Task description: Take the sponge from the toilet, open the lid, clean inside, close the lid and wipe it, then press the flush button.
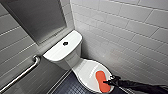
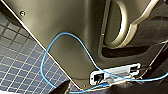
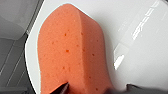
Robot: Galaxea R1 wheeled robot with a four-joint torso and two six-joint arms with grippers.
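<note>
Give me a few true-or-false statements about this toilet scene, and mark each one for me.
1. The lid is closed. True.
2. The sponge lies on the floor. False: it lies on the lid.
3. The right gripper is at the sponge. True.
4. The flush button sits on the wall. False: it is in the middle of the tank top.

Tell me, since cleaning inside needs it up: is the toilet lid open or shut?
Shut. The lid lies down flat, and the sponge rests on top of it.
</note>
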